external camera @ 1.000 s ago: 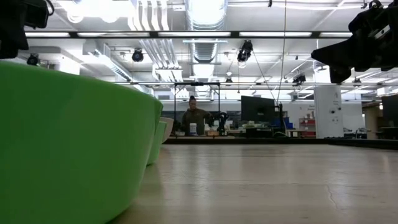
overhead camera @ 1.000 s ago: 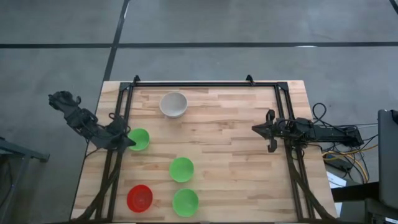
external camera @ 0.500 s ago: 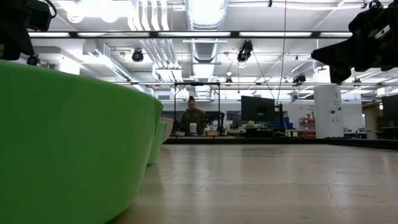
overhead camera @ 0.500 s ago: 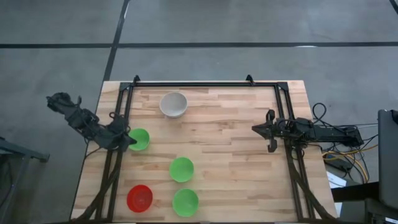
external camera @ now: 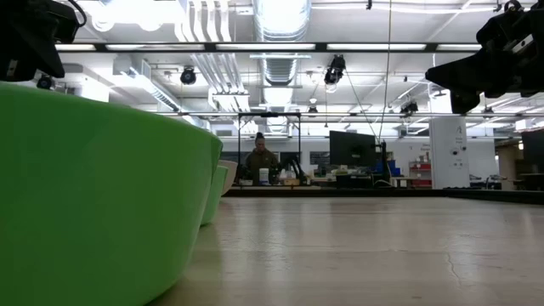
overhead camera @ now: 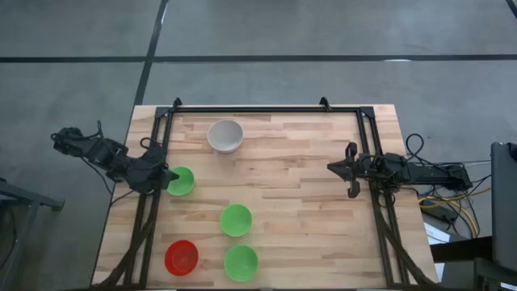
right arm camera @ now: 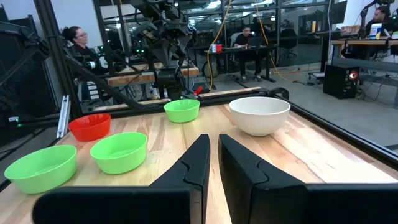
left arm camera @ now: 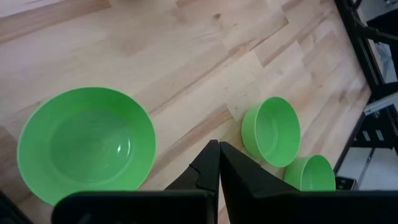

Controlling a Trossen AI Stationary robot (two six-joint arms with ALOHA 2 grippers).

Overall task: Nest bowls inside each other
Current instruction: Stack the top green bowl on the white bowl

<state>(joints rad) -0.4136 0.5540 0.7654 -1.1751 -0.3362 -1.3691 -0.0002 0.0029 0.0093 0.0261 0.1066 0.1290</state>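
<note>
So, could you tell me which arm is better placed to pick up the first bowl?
Left, probably: its end effector sits shut right beside a green bowl, while the right end effector waits at the table's far edge.

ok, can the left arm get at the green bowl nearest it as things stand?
Probably yes: the left gripper, jaws shut, sits right beside that green bowl with bare table around it. It would need to open first.

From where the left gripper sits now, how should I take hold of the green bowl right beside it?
Grip the rim of the nearest green bowl, coming down from above on the side facing the left gripper. It stands upright and empty, apart from the other bowls, so one finger can likely go inside the wall and one outside. The fingers are shut now, so open them first.
</note>
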